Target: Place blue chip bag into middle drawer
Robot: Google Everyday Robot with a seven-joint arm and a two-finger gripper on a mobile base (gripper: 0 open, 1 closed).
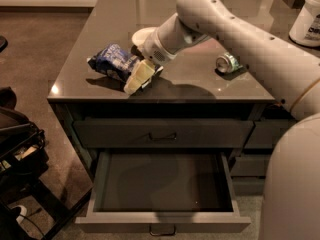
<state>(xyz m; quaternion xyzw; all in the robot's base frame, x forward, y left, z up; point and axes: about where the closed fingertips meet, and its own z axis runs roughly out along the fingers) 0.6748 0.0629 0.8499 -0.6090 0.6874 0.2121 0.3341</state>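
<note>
The blue chip bag [112,61] lies crumpled on the left part of the dark counter top [200,81]. My gripper [137,78] is low over the counter, right against the bag's right end, near the counter's front edge. The arm reaches in from the right. The middle drawer [161,223] is pulled open below the counter, and its dark interior holds nothing. The drawer above it [161,134] is closed.
A white bowl [141,34] sits behind the gripper, partly hidden by the arm. A green drink can [228,62] lies on its side at the right. A white container [307,18] stands at the far right. Dark equipment [17,146] is on the floor to the left.
</note>
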